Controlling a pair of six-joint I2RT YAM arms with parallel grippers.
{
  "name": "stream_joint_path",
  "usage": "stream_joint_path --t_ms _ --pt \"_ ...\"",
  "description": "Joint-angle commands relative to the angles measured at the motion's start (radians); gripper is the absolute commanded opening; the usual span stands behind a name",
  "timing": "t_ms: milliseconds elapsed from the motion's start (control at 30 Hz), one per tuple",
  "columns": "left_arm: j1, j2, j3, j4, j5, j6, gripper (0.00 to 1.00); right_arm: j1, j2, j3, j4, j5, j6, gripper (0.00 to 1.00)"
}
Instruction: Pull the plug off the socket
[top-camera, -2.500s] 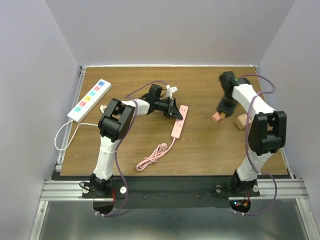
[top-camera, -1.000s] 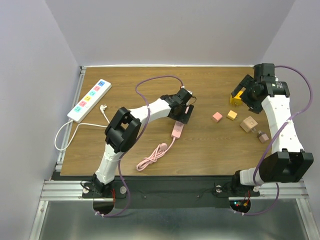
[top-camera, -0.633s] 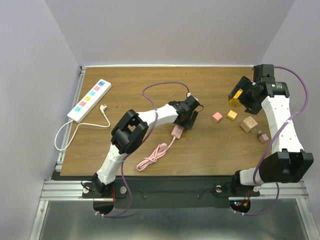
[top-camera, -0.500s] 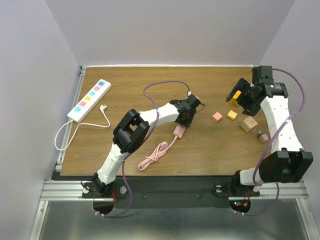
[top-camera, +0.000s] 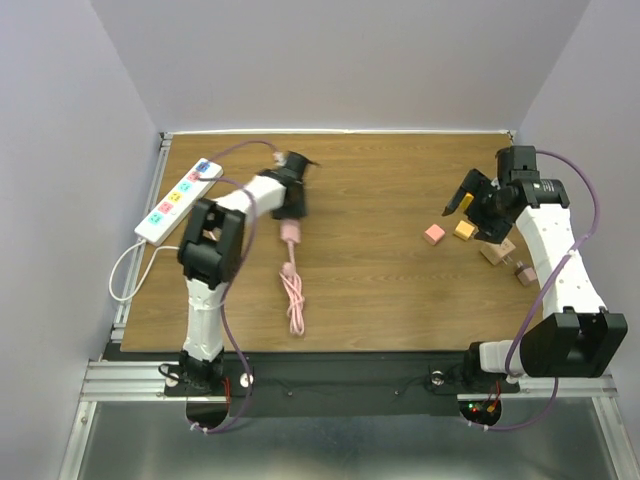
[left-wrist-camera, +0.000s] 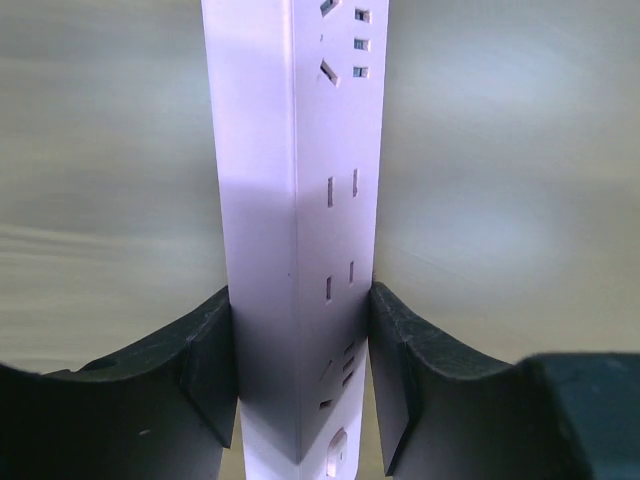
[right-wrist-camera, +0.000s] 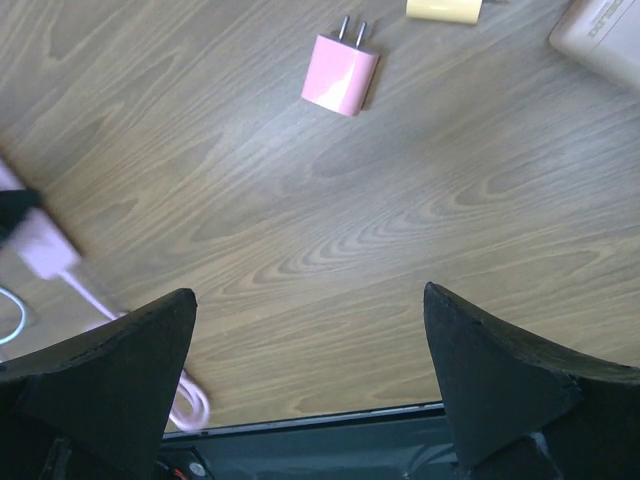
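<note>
The socket (top-camera: 180, 200), a long white strip with coloured outlet faces, lies at the back left of the table; its thin white cord (top-camera: 125, 268) loops toward the left edge. The plug is hidden behind my left arm. My left gripper (top-camera: 290, 195) (left-wrist-camera: 300, 300) is right of the socket and shut on a pale pink power strip (top-camera: 289, 236) (left-wrist-camera: 300, 180), one finger pressed to each long side. The pink cord (top-camera: 295, 300) trails toward the near edge. My right gripper (top-camera: 468, 205) (right-wrist-camera: 308, 295) hovers open over bare wood at the right.
Small adapters lie near the right gripper: a pink one (top-camera: 433, 234) (right-wrist-camera: 340, 75), a yellow one (top-camera: 463, 230) (right-wrist-camera: 445, 8), a tan one (top-camera: 497, 250) and one more (top-camera: 525, 272). Walls stand close on the left, back and right.
The left gripper closed on the pink strip and swung it from the table's middle to the back left, the cord trailing straight behind. The right gripper rose.
</note>
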Motion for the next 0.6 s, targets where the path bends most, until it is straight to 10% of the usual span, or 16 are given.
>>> stream_joint_path --t_ms 0,400,533,567 --pt "0.303 -0.026 0.012 -0.187 -0.136 0.001 0.00 0.014 -0.039 -0.014 0.056 -0.032 -0.011 1.00" --pt "0.524 0.011 0.112 -0.205 -0.242 0.074 0.00 0.034 -0.048 -0.019 0.057 -0.023 -0.021 1.00" --pt "0.513 -0.099 0.090 -0.167 -0.150 0.082 0.51 0.034 -0.053 -0.021 0.057 -0.020 -0.027 1.00" --pt "0.504 -0.131 0.083 -0.161 -0.127 0.084 0.88 0.034 -0.053 -0.019 0.057 -0.020 -0.028 1.00"
